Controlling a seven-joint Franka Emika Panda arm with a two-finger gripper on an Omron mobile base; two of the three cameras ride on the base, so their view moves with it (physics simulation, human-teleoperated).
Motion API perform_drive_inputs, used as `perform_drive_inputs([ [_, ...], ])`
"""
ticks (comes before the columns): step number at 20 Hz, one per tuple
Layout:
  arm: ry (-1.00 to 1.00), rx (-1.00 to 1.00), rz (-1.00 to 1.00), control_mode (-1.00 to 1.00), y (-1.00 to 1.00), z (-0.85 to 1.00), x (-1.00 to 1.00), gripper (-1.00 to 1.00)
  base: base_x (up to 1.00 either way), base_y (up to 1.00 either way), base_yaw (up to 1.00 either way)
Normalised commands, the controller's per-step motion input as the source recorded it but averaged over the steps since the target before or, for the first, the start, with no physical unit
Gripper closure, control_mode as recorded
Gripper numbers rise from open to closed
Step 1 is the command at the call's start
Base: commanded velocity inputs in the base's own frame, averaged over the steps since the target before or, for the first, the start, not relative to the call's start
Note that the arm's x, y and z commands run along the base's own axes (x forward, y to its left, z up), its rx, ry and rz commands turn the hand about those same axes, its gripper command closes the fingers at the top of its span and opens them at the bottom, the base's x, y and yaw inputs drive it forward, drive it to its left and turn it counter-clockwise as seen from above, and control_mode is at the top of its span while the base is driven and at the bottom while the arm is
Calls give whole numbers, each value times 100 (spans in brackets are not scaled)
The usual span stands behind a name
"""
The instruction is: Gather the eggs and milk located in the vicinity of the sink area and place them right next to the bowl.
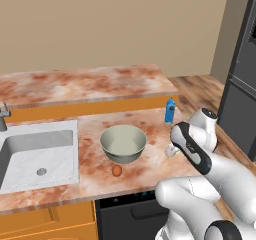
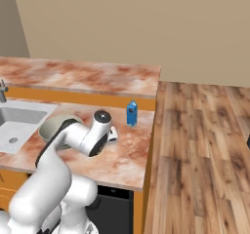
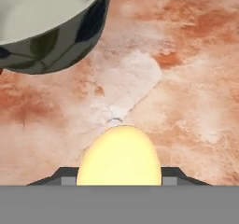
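Note:
My gripper [image 3: 119, 177] is shut on the pale yellow egg [image 3: 119, 153], holding it low over the marbled counter just right of the bowl [image 3: 42, 22]. From the left base view, the gripper [image 1: 171, 151] sits beside the pale grey-green bowl [image 1: 123, 143]. A reddish-brown egg [image 1: 116, 170] lies on the counter right in front of the bowl. The blue milk carton [image 1: 170, 111] stands upright behind and to the right of the bowl, near the raised ledge, and shows as the milk [image 2: 131, 113] from the right. The sink [image 1: 35, 156] lies at the left with its faucet [image 1: 4, 115].
A raised back counter [image 1: 85, 84] runs behind the work surface. The counter ends at its right edge [image 2: 149, 145], with wood floor [image 2: 200, 145] beyond. A dark tall appliance [image 1: 242, 84] stands at the far right. My arm's elbow [image 2: 100, 126] hangs over the counter.

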Motion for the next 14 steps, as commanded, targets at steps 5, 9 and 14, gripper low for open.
perform_drive_inputs([
  [5,-25,15,51,-100,3,1,0,100,0,0,0],
  [9,-7,3,47,-100,32,-14,0,100,0,0,0],
  [14,-13,7,13,-100,15,-15,29,100,0,0,0],
])
